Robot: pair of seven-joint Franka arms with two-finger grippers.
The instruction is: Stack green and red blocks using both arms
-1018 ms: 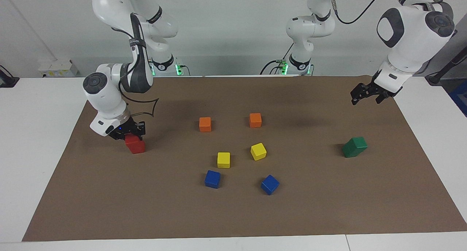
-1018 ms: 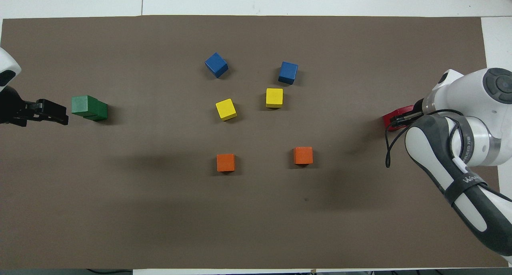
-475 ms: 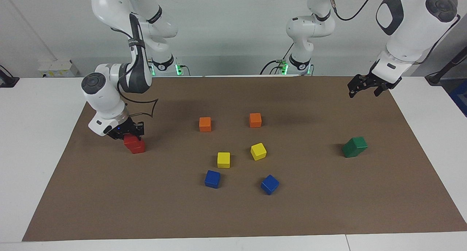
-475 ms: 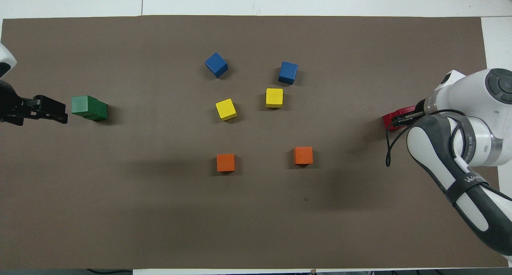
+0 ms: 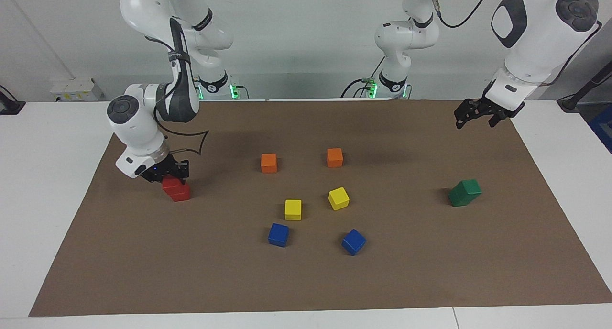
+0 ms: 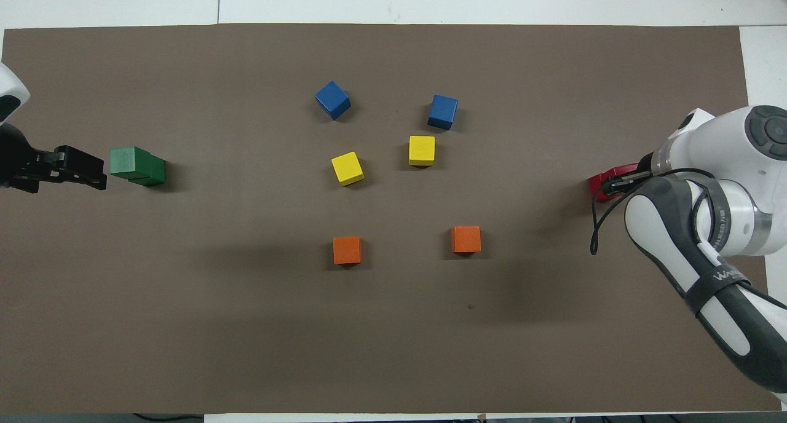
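Note:
Two red blocks [image 5: 176, 189] stand stacked on the brown mat toward the right arm's end, the upper one a little askew. My right gripper [image 5: 166, 172] sits low, right at the top of the upper red block; in the overhead view the arm hides most of the red stack [image 6: 601, 181]. Two green blocks [image 5: 464, 192] stand stacked toward the left arm's end, the upper one offset, as the overhead view [image 6: 136, 165] also shows. My left gripper [image 5: 474, 116] is open and empty, raised over the mat clear of the green stack.
Two orange cubes [image 5: 268, 162] [image 5: 334, 157], two yellow cubes [image 5: 293, 209] [image 5: 338, 198] and two blue cubes [image 5: 278, 235] [image 5: 353, 242] lie mid-mat between the two stacks. The brown mat [image 5: 430, 281] covers most of the white table.
My left gripper has risen away from the green stack. My right gripper has stayed in place at the red stack.

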